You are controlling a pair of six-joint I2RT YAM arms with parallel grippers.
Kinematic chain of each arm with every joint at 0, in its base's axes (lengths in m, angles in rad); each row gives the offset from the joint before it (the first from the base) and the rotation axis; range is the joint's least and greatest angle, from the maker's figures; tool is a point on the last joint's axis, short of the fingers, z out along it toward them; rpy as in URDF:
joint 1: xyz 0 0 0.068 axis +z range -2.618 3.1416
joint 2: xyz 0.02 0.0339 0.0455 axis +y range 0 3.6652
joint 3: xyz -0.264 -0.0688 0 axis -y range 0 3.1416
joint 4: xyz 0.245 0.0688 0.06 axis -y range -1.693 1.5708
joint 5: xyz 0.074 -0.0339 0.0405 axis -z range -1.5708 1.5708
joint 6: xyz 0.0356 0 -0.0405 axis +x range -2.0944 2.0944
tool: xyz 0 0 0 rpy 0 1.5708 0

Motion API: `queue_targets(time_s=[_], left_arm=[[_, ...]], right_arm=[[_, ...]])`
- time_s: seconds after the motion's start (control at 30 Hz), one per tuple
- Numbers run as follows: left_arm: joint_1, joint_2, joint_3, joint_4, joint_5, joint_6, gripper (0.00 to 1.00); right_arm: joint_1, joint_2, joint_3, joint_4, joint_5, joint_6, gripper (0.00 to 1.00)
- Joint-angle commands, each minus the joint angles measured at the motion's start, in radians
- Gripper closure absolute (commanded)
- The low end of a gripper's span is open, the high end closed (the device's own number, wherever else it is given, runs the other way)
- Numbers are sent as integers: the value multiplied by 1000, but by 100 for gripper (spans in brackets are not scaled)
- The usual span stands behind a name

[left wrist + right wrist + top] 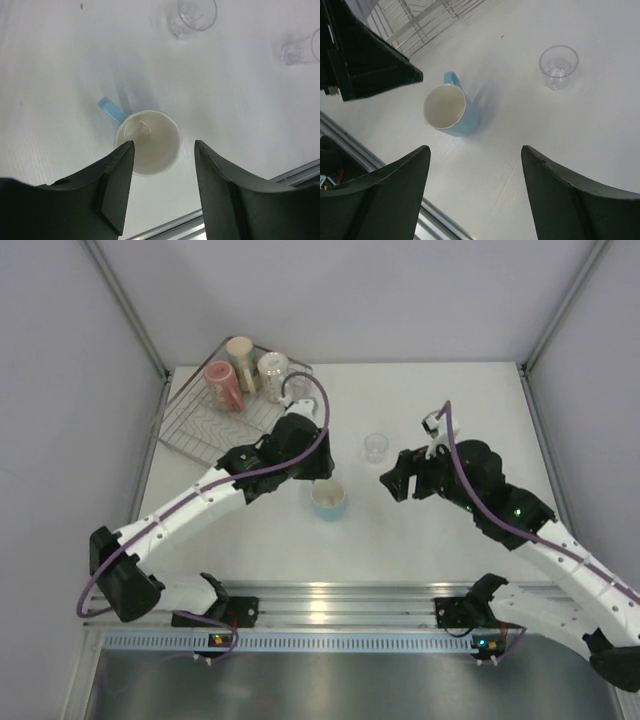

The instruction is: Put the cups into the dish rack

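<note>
The light blue cup (329, 501) stands upright on the white table, its handle pointing far-left. My left gripper (320, 475) hangs open well above it. In the left wrist view the cup (150, 142) lies between the fingertips of that gripper (164, 145), apart from them. My right gripper (392, 483) is open and empty to the cup's right (451, 111). One tiny clear glass (376, 447) stands behind the cup. A second glass (300, 50) shows only in the left wrist view. The dish rack (200, 425) at far left holds the pink-red mug (224, 386), the cream mug (242, 360) and the dotted mug (272, 375).
A metal rail (330, 595) runs along the table's near edge. Grey walls close in the table at the left, back and right. The left gripper's black body (370, 65) shows in the right wrist view, next to the rack's corner (420, 25).
</note>
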Motion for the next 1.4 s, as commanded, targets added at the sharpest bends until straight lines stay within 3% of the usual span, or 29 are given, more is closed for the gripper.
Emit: queue_targets(time_s=[0.0,0.17,0.4,0.53,1.1,1.2,1.27,1.3,1.33,1.37], left_arm=[[190,-78,-24,-19,83,29,43],[393,-138,-117,29,284,50,37],[505,-137,-182,43,384,50,32],[561,-135,-200,53,415,50,32],[573,-140,-275,107,453,10,34],[571,-152,-286,109,453,10,34],[571,-161,-295,110,461,7,35],[573,-164,-303,122,470,4,35],[571,-169,-311,131,505,-5,35],[571,-172,-315,141,522,-11,35]], right_arm=[[14,185,209,-82,-83,-108,26],[5,443,422,-214,-209,-177,30],[5,776,606,-323,-267,-213,29],[20,853,591,-317,-274,-216,32],[66,1002,418,-66,-212,-52,47],[69,1011,413,-44,-200,-32,53],[71,997,386,-15,-191,-12,63],[72,987,371,2,-189,-6,69],[72,974,354,28,-186,5,88],[74,947,325,51,-182,5,99]])
